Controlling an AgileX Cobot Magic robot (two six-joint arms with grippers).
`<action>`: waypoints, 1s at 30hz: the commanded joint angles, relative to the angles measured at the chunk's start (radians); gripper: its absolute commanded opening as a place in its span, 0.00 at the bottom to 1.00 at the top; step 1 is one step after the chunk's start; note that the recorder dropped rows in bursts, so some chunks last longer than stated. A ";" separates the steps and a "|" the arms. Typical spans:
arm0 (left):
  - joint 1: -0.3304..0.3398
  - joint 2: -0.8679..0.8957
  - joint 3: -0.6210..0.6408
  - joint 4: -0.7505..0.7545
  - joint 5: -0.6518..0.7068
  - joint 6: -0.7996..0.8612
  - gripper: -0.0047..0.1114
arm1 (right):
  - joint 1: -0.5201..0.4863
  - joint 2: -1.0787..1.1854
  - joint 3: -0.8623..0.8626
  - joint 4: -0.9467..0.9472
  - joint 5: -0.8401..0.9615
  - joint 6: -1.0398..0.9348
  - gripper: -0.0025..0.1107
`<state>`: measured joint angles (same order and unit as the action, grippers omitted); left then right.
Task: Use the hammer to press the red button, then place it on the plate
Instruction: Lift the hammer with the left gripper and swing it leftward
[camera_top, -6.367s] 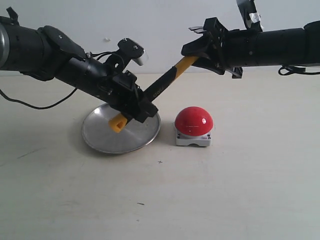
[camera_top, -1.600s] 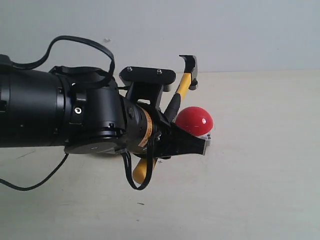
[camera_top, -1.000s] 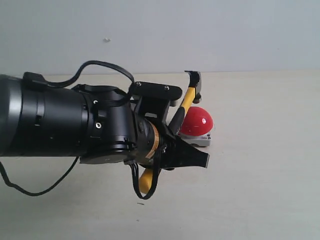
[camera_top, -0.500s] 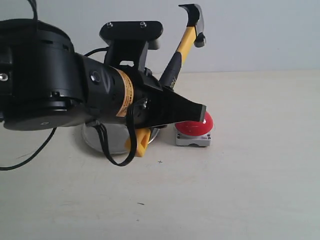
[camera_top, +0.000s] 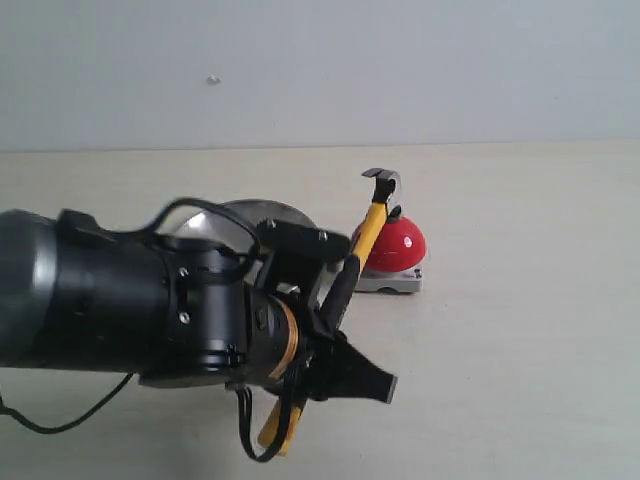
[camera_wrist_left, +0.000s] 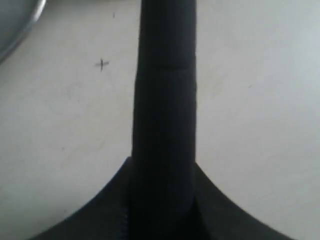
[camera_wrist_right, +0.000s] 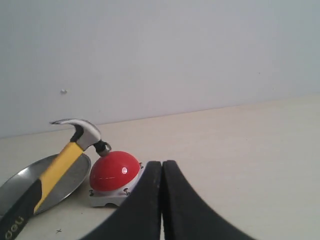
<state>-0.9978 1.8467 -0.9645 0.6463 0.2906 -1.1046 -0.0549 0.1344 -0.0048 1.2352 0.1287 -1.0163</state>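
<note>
Nearest me, the left pincer (camera_top: 345, 370) clamps the black grip of the hammer (camera_top: 365, 240), low on the handle, well short of the red button (camera_top: 398, 245). I'd judge the hammer rigid and top-heavy, and that rubbery grip the sound place to hold it. Its steel head seems to rest on the button's dome. The plate (camera_top: 270, 212) lies beside and slightly behind the button on the bench (camera_top: 520, 330). The right pincer (camera_wrist_right: 162, 200), pressed together and empty, sits clear of the button
</note>
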 joint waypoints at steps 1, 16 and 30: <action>0.015 -0.001 0.000 0.002 -0.013 -0.001 0.04 | -0.003 -0.005 0.005 -0.008 -0.001 -0.003 0.02; 0.094 -0.447 -0.067 0.009 -0.023 0.055 0.04 | -0.003 -0.005 0.005 -0.007 -0.003 -0.003 0.02; 0.311 -0.485 0.160 -0.089 -0.254 0.049 0.04 | -0.003 -0.005 0.005 -0.007 -0.003 -0.003 0.02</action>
<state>-0.7184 1.3785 -0.8220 0.5451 0.1199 -1.0589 -0.0549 0.1344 -0.0048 1.2352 0.1287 -1.0163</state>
